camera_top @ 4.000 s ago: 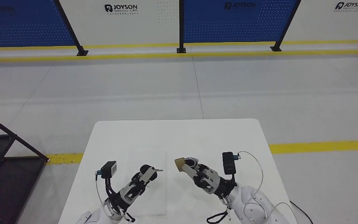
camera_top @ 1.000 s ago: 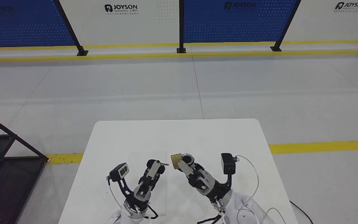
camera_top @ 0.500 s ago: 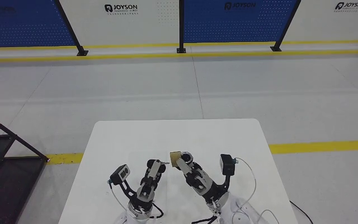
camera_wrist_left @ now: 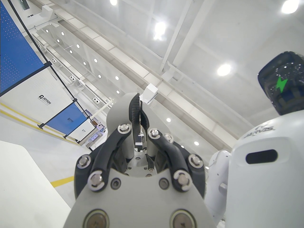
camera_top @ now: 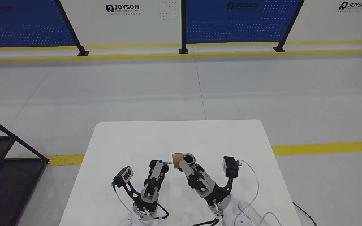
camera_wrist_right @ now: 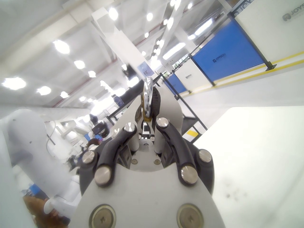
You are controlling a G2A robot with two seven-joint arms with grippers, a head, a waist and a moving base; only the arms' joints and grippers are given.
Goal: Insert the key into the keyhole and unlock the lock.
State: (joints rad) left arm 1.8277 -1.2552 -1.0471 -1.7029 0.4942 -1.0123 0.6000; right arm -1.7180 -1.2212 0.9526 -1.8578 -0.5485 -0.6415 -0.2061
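From the top view, the left tool (camera_top: 160, 165) is clenching on the key (camera_top: 166, 164), whose small metal tip is sticking out past its fingertips toward the right tool (camera_top: 182, 164). The right tool is grasping the lock (camera_top: 177, 158). The brass body is sitting at that tool's tip, on the side facing the left tool. Both tools are hovering over the near part of the white surface (camera_top: 226, 135), with their tips leaning toward each other. The key tip is lying just beside the lock, but it is too small to tell whether the two are touching.

In the left wrist view, the left tool (camera_wrist_left: 139, 106) is pointing up toward the ceiling lights with its two dark pads pressing together. What they are pinching is too thin to make out here. A corner of the surface (camera_wrist_left: 21, 179) is showing below and to one side of the tool.

In the right wrist view, the right tool (camera_wrist_right: 149, 102) is closing tightly on the lock (camera_wrist_right: 144, 116). The brass body is sitting deep between the fingers, and the silver shackle (camera_wrist_right: 149, 88) is rising edge-on beyond the fingertips. The surface (camera_wrist_right: 256, 143) is spreading out beside and beneath this tool.
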